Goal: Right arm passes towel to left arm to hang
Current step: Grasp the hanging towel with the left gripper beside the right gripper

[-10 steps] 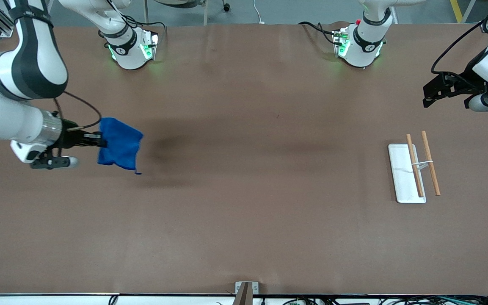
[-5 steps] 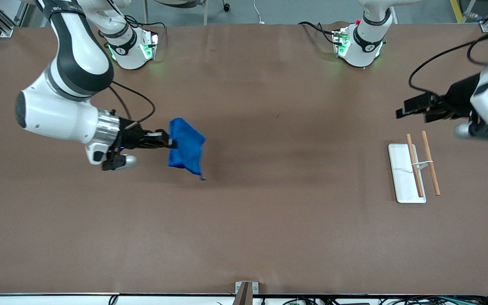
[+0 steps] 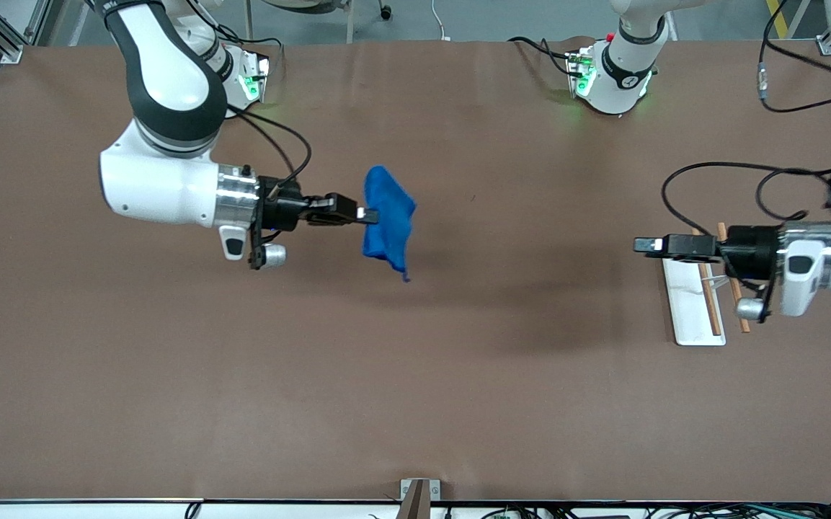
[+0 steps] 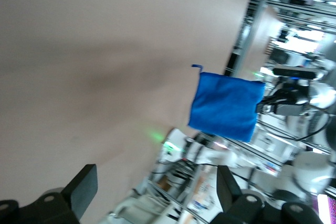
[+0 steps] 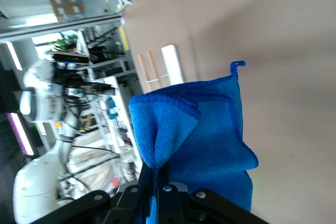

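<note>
The bright blue towel hangs in the air over the middle of the table, pinched at one edge by my right gripper, which is shut on it. Its short tag dangles at the lower corner. In the right wrist view the towel fills the space just past the closed fingers. My left gripper is open and empty, held level over the table beside the rack and pointing toward the towel. The left wrist view shows the towel ahead, between and past its spread fingers.
A white base plate with two wooden rods stands toward the left arm's end of the table, partly under the left wrist. The two arm bases stand along the table edge farthest from the front camera.
My right arm has carried the towel toward the table's middle. My left arm has swung in over the rack, its gripper now level and facing the towel.
</note>
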